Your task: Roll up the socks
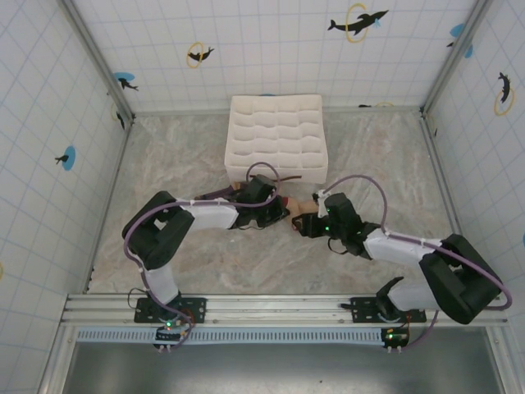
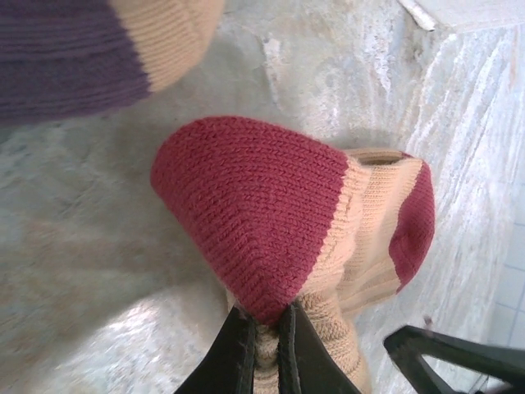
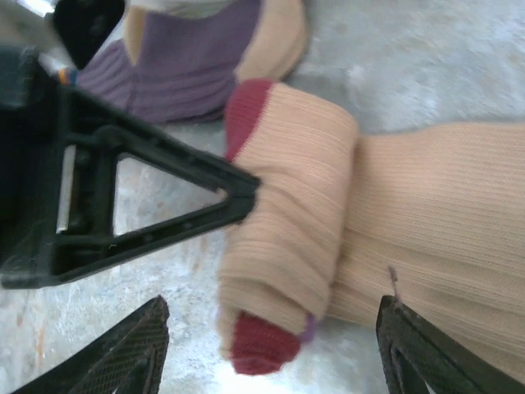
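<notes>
Beige sock with the dark red toe and heel is partly rolled into a fat bundle, lying on the marble-look table near the front of the white organiser box. Right next to it is the purple sock with the tan tip; can't really tell if the two touch. Left claw is pinched tight on the knit just under the red patch. Right claw has its fingers well apart, straddling the roll and gripping nothing, with the unrolled leg running off under one finger.
</notes>
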You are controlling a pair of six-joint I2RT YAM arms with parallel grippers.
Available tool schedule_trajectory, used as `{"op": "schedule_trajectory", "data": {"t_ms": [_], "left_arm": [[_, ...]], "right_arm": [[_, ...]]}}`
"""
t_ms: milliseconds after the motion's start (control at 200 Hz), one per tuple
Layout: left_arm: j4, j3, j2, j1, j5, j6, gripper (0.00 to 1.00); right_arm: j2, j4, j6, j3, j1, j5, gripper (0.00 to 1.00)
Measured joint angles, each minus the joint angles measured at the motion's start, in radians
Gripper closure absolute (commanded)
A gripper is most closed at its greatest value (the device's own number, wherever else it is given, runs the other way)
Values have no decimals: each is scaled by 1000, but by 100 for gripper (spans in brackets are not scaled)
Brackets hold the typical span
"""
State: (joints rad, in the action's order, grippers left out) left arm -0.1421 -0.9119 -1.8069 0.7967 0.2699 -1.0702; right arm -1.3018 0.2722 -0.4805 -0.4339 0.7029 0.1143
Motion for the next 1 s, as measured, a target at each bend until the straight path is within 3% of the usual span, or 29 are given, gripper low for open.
{"op": "schedule_trajectory", "data": {"t_ms": [220,380,585,741,896,1001], "left_arm": [[26,43,47,0,-20,-4,100],[28,78,77,0,-25,-5,100],[32,104,104,1,-37,-13,100],[23,124,115,2,-44,-29,99],[14,135,124,3,-55,-34,90],[11,141,127,3,-63,-39,66]], "right_arm": [[-17,-40,175,-40,215,-253,27],[-106,-31,280,-75,317,-422,37],[-225,-7,353,-113,357,-546,48],[-259,16,369,-115,361,-567,65],[-266,42,355,-114,356,-548,87],[-264,95,338,-88,330,-505,93]]}}
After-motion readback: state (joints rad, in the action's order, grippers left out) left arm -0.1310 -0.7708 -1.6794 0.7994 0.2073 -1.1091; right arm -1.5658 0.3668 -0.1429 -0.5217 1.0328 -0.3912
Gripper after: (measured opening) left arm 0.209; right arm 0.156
